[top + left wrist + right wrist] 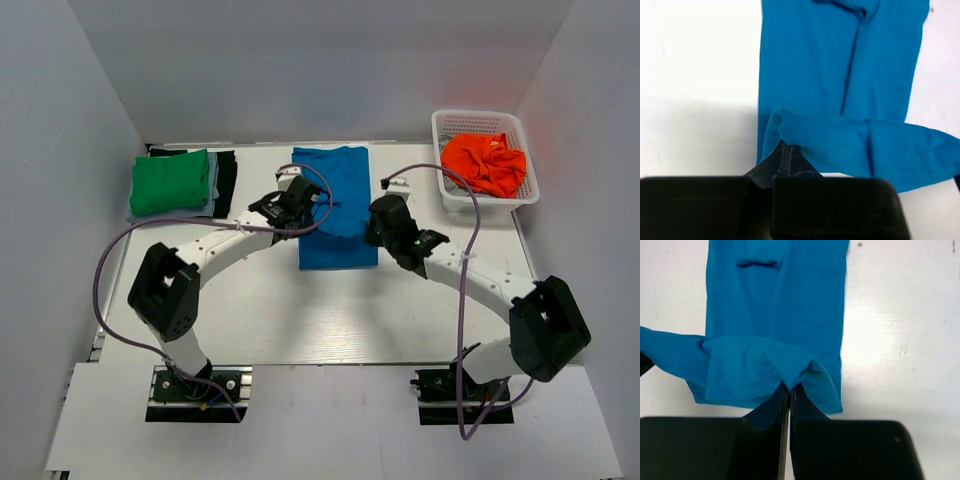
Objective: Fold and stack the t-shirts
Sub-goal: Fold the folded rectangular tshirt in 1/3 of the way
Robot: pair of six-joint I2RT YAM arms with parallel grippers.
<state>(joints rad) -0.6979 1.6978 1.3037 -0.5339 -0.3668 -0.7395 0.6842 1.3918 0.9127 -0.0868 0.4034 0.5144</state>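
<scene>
A bright blue t-shirt (pixel 340 170) lies as a long folded strip in the middle of the table, its near end lifted off the surface. My left gripper (pixel 310 220) is shut on that end's left corner; in the left wrist view the left gripper (pixel 789 148) pinches the hem of the blue t-shirt (pixel 810 60). My right gripper (pixel 368 230) is shut on the right corner; the right wrist view shows the right gripper (pixel 790 388) clamping a bunched fold of the blue t-shirt (pixel 775 300). The cloth hangs stretched between both grippers.
At the back left a folded green t-shirt (pixel 170 182) sits on a stack of darker ones (pixel 226 180). A white mesh basket (pixel 443 122) at the back right holds a crumpled orange t-shirt (pixel 487 165). White walls enclose the table on three sides.
</scene>
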